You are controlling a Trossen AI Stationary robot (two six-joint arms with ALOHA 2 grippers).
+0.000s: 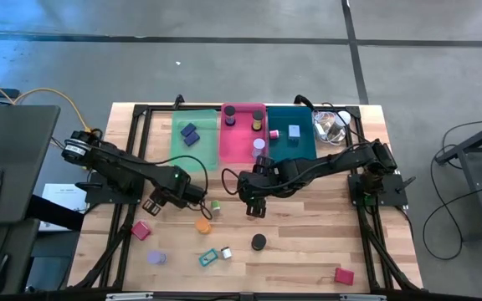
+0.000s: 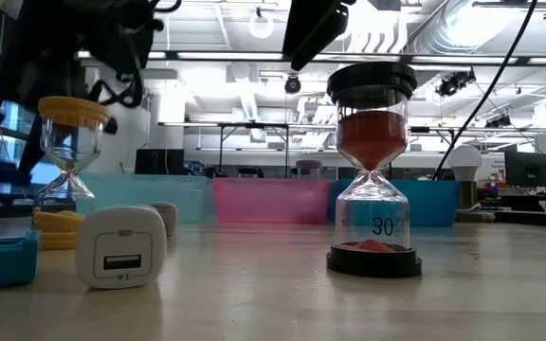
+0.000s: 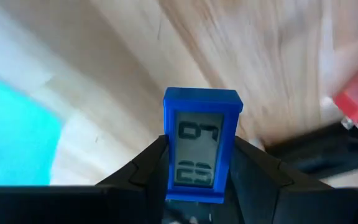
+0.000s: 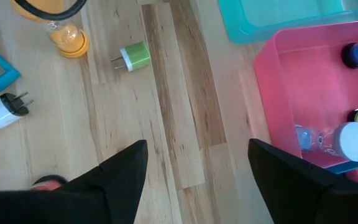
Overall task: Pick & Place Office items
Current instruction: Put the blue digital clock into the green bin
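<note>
Between the left tool's (image 3: 197, 180) jaws sits the blue clock (image 3: 202, 144).

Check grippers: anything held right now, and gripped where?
Left gripper holds a blue digital timer, its fingers pinching the lower sides, display facing the wrist camera. Right gripper is open and empty.

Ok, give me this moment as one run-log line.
left hand: shut on blue timer, above table | right hand: open, empty, near pink tray | items left on table: green plug, orange hourglass
</note>
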